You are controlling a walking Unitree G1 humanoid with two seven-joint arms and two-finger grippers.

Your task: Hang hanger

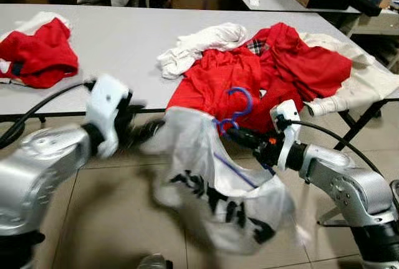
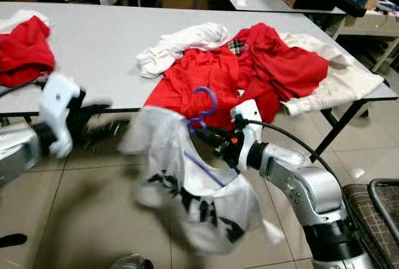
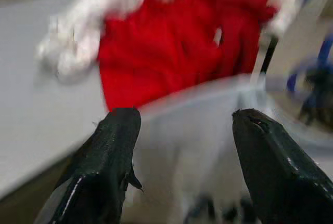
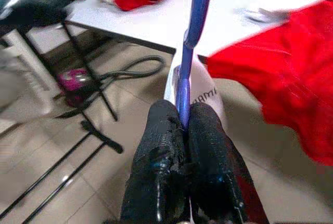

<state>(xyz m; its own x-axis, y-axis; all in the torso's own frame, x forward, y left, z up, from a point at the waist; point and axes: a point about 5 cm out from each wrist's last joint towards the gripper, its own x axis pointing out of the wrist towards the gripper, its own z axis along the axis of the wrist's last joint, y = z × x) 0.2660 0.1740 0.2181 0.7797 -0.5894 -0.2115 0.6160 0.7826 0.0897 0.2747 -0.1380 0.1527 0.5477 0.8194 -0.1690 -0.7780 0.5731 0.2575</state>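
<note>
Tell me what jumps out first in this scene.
A white shirt with black lettering hangs on a blue hanger in front of the table, the right gripper shut on the hanger. The left gripper is open at the shirt's edge. Behind, red clothes are piled on the table.

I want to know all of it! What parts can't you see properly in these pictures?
- White shirt: its black lettering is smeared by motion blur in the eye views, unreadable.
- Blue hanger: its lower bar hides inside the shirt.
- Left tool: fingertips blurred in the left eye view.
- Red clothes: blurred in the left wrist view.
</note>
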